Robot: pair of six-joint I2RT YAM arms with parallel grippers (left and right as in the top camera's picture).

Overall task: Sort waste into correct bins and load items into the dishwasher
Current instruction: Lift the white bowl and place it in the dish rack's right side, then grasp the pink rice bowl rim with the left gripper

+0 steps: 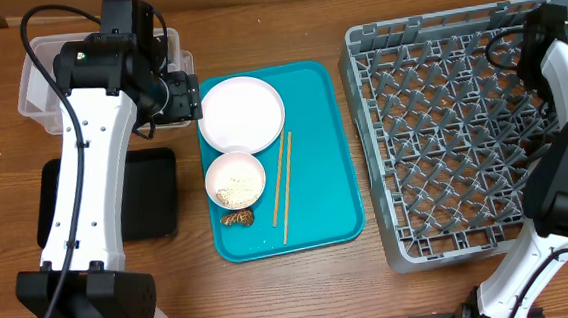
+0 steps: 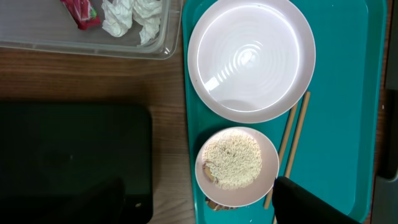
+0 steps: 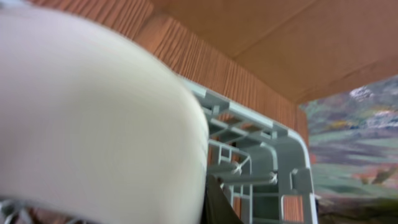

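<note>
Left end effector (image 1: 187,94) hangs empty, fingers (image 2: 298,202) wide apart, between tub (image 1: 38,86) and plate (image 1: 242,113). The tub just beside it holds wrapper (image 2: 81,11) and tissue (image 2: 134,15). Near it on the teal tray (image 1: 325,176) lie a bowl (image 1: 235,179) of rice (image 2: 233,158), scraps (image 1: 237,218) and chopsticks (image 1: 285,184). The black tray (image 1: 156,193) rests on the counter (image 1: 254,21). Right end effector (image 1: 540,49) hovers over the rack (image 1: 443,138) corner; a blurred white shape (image 3: 93,112) fills its view (whether it grips, I cannot tell).
</note>
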